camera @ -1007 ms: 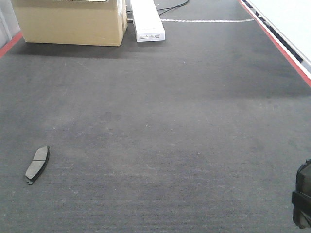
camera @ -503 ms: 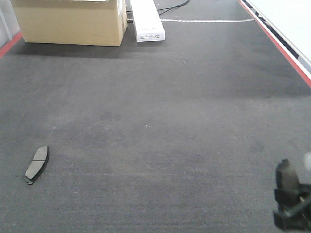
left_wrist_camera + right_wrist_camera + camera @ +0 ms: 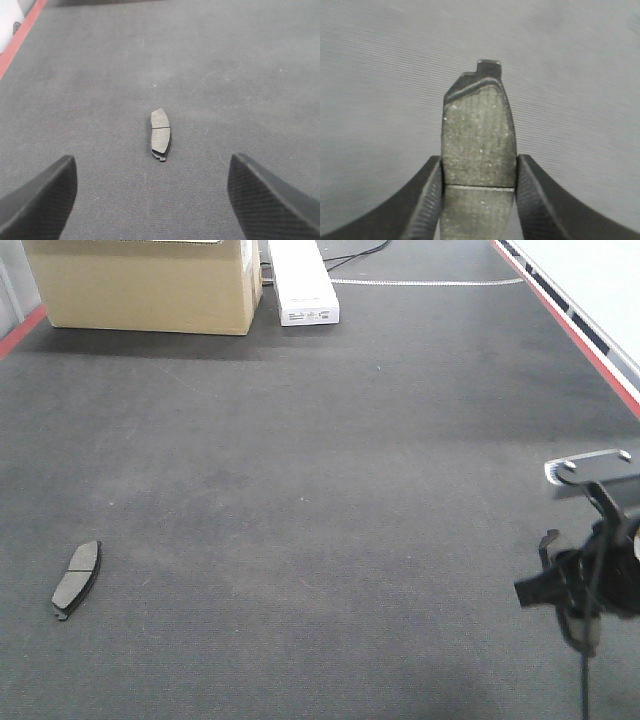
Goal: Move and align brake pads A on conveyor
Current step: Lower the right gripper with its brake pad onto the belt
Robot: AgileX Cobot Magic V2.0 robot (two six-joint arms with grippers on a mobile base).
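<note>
**Right gripper clamps a brake pad over the conveyor**
Its ribbed fingers press on both long edges of the pad, held near the belt's right, red-striped side. A second brake pad lies flat on the belt at the left, just ahead of the left gripper, whose fingers stand wide apart. A cardboard box and a white carton sit at the far end.

The front camera looks along the belt from high up. The left wrist camera, lower, shares its lying pad. The right wrist camera sits very close to a held pad.
</note>
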